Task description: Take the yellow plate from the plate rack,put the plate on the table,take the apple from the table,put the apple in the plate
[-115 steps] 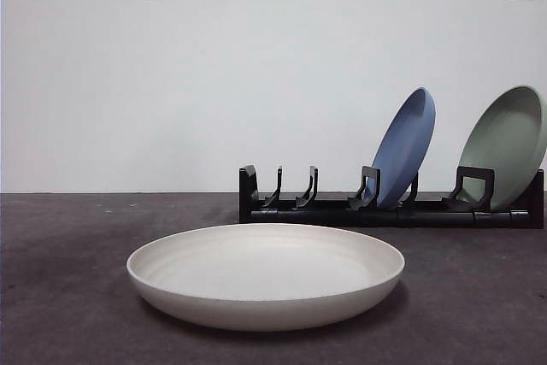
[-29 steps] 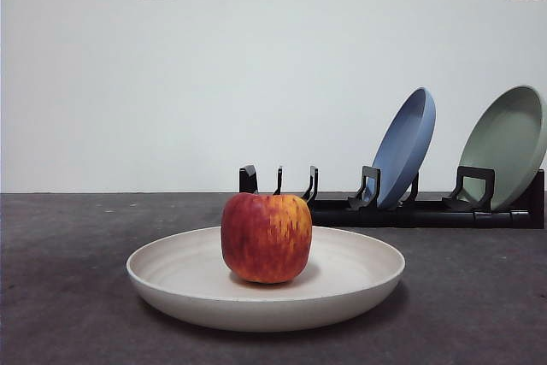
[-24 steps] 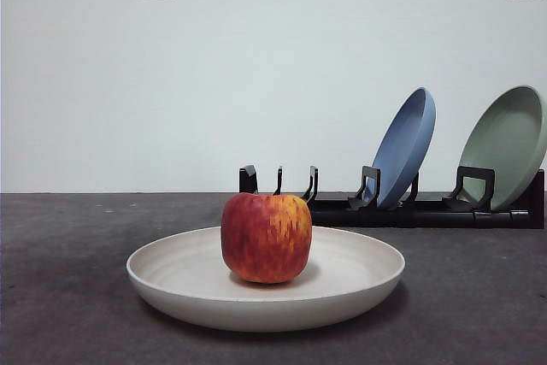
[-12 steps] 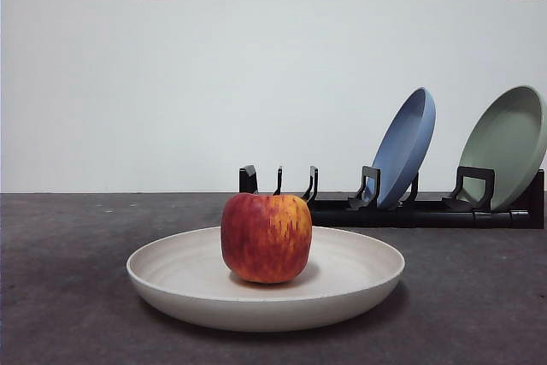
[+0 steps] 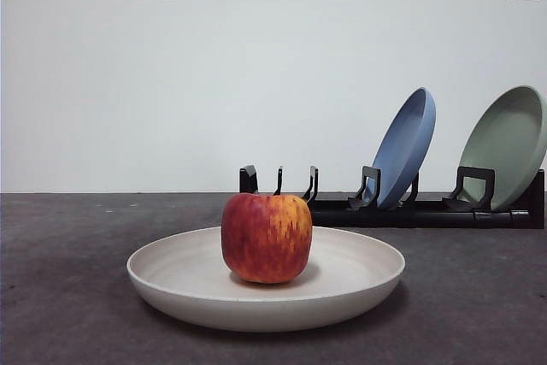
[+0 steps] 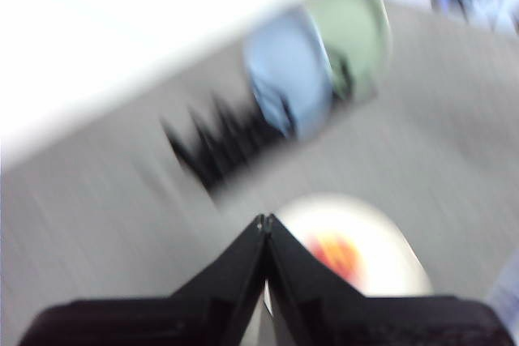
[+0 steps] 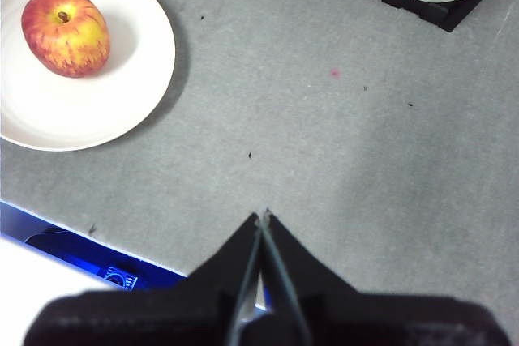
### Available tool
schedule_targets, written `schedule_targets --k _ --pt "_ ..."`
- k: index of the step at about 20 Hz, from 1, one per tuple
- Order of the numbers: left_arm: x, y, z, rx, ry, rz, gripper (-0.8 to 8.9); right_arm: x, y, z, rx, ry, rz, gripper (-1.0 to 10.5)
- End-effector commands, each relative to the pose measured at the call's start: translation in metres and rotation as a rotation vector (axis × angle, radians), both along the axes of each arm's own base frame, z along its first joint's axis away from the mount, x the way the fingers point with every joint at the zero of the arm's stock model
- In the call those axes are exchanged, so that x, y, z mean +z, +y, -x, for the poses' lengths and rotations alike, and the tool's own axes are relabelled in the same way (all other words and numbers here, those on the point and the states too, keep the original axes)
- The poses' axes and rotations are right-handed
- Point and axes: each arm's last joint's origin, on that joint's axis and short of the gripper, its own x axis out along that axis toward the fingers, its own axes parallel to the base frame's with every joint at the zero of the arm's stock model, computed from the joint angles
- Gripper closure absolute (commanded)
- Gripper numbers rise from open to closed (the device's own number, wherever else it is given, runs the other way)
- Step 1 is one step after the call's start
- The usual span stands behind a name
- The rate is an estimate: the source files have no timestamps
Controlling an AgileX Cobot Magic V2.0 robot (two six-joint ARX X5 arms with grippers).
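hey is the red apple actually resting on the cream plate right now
Touching. In the front view the round red apple with yellow streaks sits on the floor of the wide shallow cream plate, its shadow meeting its base; no claw is near.

The left gripper [image 6: 265, 220] has its two black jaws pressed together at the tips, holding nothing; its wrist picture is smeared with blur. The right gripper [image 7: 263, 216] likewise has its jaws closed tip to tip and empty, raised above the table [image 7: 349, 143]. Neither arm appears in the front view.
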Motion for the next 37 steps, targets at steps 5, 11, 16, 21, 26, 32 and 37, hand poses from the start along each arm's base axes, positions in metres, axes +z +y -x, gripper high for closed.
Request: schedule_targets --k 5,11,16,21,26,32,37 --pt "-0.005 0.027 -0.023 0.023 -0.4 0.004 8.17 0.0 -0.001 0.001 -0.008 0.006 0.002 9.5" --pt "-0.11 0.053 -0.033 0.28 -0.388 -0.049 8.17 0.0 -0.001 0.001 -0.008 0.006 0.001 9.5" --pt "-0.2 0.062 -0.034 0.386 -0.392 0.036 8.17 0.0 -0.001 0.001 -0.008 0.006 0.001 9.5" --pt "-0.257 0.066 -0.033 0.452 -0.297 0.11 8.17 0.0 -0.001 0.001 -0.008 0.006 0.002 9.5" --pt "-0.283 0.071 -0.031 0.589 -0.176 0.18 8.17 0.0 -0.001 0.001 -0.008 0.005 0.001 9.5" --pt "-0.289 0.071 -0.031 0.612 -0.092 0.238 8.17 0.0 -0.001 0.001 -0.008 0.005 0.001 9.5" --pt "-0.291 0.071 -0.032 0.615 -0.063 0.229 8.17 0.0 -0.001 0.001 -0.008 0.006 0.002 9.5"
